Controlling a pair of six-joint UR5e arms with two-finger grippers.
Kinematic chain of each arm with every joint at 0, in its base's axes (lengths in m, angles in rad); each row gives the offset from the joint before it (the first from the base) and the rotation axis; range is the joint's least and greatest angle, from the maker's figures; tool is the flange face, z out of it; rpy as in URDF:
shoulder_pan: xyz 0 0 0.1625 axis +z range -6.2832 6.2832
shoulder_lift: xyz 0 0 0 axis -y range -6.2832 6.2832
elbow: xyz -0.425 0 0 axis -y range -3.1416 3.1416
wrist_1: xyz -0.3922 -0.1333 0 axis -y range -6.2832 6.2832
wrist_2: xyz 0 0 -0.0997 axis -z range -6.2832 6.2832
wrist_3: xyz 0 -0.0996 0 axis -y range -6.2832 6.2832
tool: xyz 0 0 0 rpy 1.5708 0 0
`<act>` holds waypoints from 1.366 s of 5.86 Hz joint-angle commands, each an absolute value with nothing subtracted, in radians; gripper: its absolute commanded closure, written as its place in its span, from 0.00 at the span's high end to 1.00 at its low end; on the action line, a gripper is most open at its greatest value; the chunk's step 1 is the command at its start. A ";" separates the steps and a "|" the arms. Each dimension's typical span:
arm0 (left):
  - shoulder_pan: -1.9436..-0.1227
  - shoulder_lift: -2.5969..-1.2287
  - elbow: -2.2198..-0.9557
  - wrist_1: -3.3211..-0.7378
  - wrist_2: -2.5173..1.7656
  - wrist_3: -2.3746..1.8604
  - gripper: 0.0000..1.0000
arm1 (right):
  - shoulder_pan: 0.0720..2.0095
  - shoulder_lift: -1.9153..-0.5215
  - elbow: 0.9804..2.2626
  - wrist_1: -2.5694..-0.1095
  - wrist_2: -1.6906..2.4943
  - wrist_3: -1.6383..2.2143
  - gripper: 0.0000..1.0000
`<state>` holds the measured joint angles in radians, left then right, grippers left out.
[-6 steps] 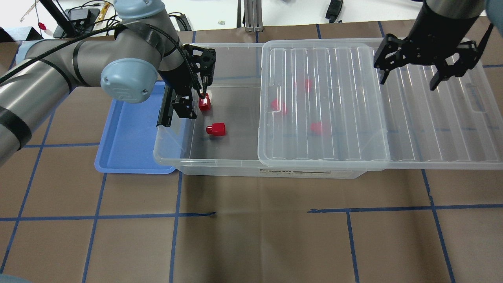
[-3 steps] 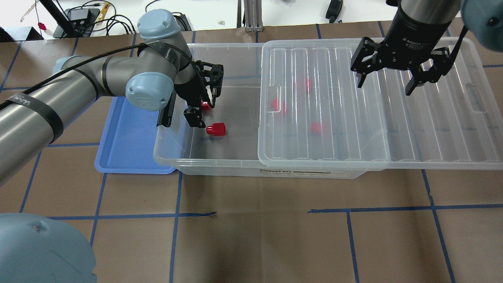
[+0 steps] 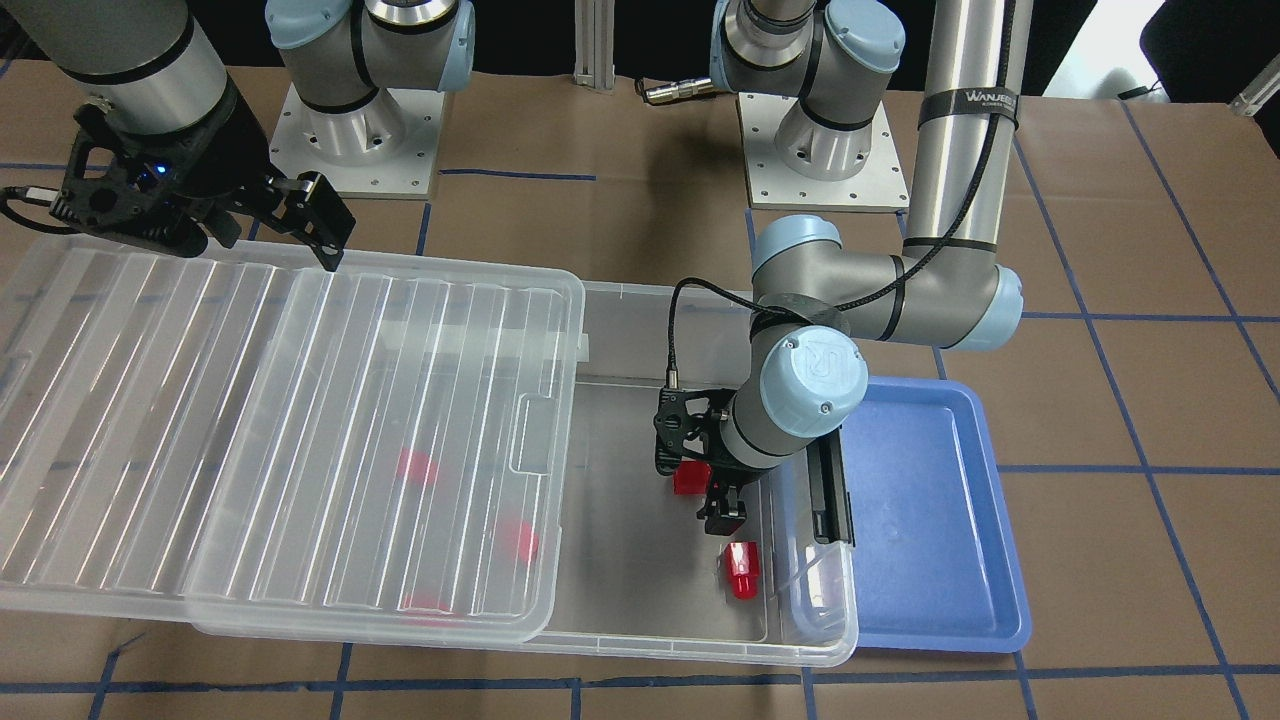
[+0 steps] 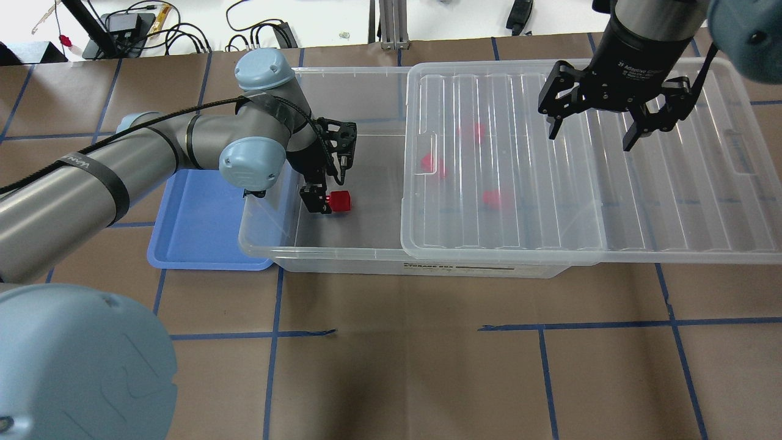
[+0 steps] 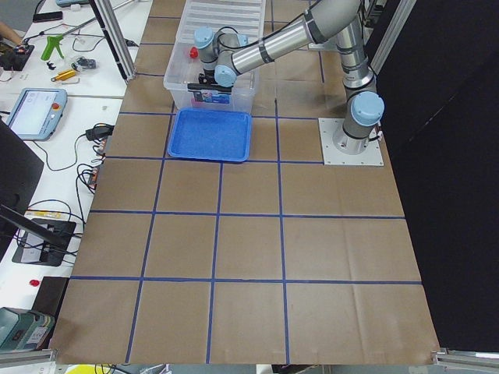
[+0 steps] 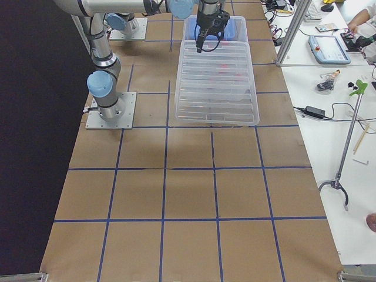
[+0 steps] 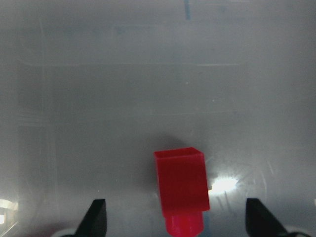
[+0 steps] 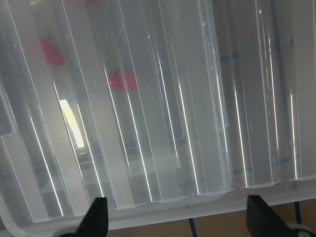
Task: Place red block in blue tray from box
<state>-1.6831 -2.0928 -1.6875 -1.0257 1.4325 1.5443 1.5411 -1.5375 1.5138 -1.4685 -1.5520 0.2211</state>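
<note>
1. red block (image 4: 341, 201): glossy solid red; the others under the lid read as blurred pinkish-red.
2. blue tray (image 4: 195, 232): plain periwinkle blue.
3. box (image 4: 342, 260): clear, colourless. lid (image 4: 507, 153): clear, parallel ribs.
4. bench (image 4: 427, 366): brown paper, blue tape grid.
5. left arm (image 4: 153, 146): grey, pale-blue caps.

table (image 4: 427, 379): brown cover, blue tape grid (image 4: 214, 335) | cables (image 4: 278, 35): far edge | teach pendant (image 5: 33, 111): side bench

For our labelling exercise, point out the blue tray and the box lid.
blue tray (image 4: 195, 235): overhead exterior view, bare floor.
box lid (image 4: 592, 189): overhead exterior view, ribbed top.
</note>
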 commanded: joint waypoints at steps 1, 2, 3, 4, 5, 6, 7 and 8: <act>-1.684 -2.129 -1.706 -0.964 1.430 1.551 0.87 | 1.542 -1.537 1.516 -1.470 -1.551 0.221 1.00; -1.684 -2.125 -1.706 -0.957 1.436 1.557 0.30 | 1.542 -1.537 1.516 -1.471 -1.551 0.221 1.00; -1.683 -2.108 -1.703 -0.956 1.437 1.555 0.13 | 1.542 -1.537 1.517 -1.471 -1.551 0.221 1.00; -1.683 -2.080 -1.678 -0.971 1.437 1.551 0.12 | 1.542 -1.537 1.517 -1.471 -1.549 0.221 1.00; -1.681 -2.012 -1.677 -1.010 1.436 1.542 0.12 | 1.542 -1.537 1.517 -1.471 -1.545 0.222 1.00; -1.671 -1.941 -1.655 -1.076 1.433 1.513 0.12 | 1.542 -1.536 1.517 -1.474 -1.551 0.221 1.00; -1.669 -1.874 -1.576 -1.217 1.443 1.496 0.12 | 1.528 -1.534 1.520 -1.479 -1.555 0.195 1.00; -1.634 -1.867 -1.483 -1.333 1.481 1.490 0.12 | 1.490 -1.529 1.520 -1.479 -1.571 0.090 1.00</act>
